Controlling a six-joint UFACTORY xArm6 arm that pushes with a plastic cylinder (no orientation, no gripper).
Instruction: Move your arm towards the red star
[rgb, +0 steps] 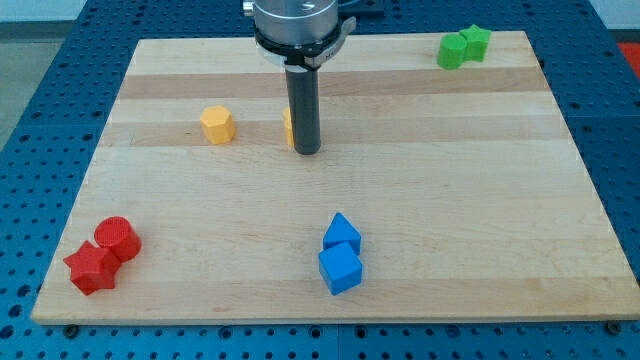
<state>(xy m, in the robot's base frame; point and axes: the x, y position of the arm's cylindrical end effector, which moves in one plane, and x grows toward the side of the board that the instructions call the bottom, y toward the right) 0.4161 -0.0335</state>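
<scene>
The red star (91, 268) is found near the board's bottom-left corner — down-left of my tip (307, 151) — well apart; no fingers are fitted

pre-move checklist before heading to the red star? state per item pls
1. Target seen: red star-shaped block sits at the wooden board's bottom-left corner in the view: ok.
2. My tip located: near the view's top centre, far from the star: ok.
3. Tip free of blocks: a second yellow block is partly hidden behind the rod; contact: cannot tell.
4. Diagonal path: yellow hexagonal block lies above it, blue blocks to the right: ok.
5. Red cylinder block touches the star on the approach side, likely bumped first: not ok.
</scene>
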